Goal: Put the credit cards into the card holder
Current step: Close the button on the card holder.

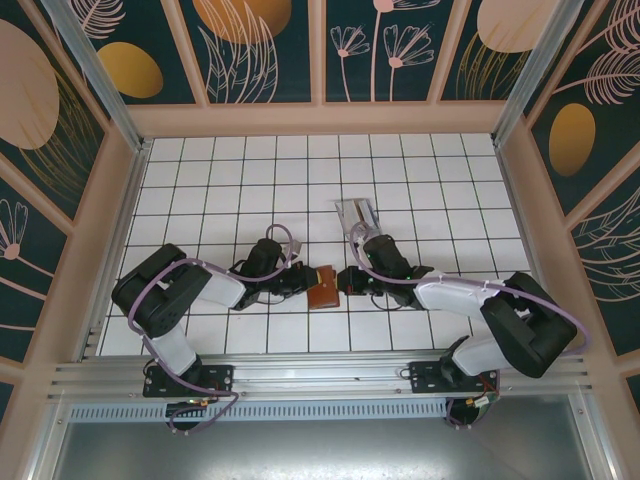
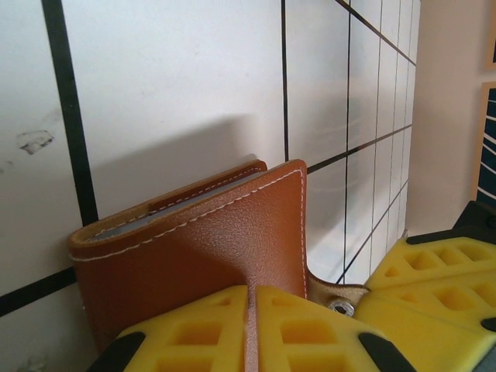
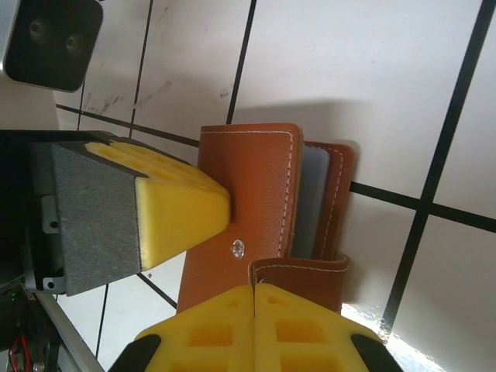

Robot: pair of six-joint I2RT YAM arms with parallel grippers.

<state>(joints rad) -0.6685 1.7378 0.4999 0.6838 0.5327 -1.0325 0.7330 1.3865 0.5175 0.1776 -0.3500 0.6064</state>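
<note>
Top external view showed the card holder [image 1: 322, 288] lying on the white tiled table [image 1: 450, 180] near its front middle. The left gripper [image 1: 297, 281] was against its left side and the right gripper [image 1: 347, 280] against its right. A clear plastic case [image 1: 358, 213] sat farther back, close behind the right gripper.

From the left wrist, the left fingers were pressed against the face of the holder's brown leather cover, which stood tilted up off the tile. From the right wrist, the right fingers were pinched together on the snap strap [image 3: 298, 271] at the holder's end, with the snap stud [image 3: 237, 248] bare just beside them. A grey-blue layer [image 3: 312, 201] showed between the leather leaves. Whether that was a card or lining could not be told.

The step in hand looked like working the holder's flap with both arms, one steadying the cover and the other pulling the strap. Whether this was to open it for the credit cards or to snap it shut over them was unclear. Either way, the next move called for the left fingers to stay firm while the right led the strap in a short arc without dragging the holder across the tiles.
</note>
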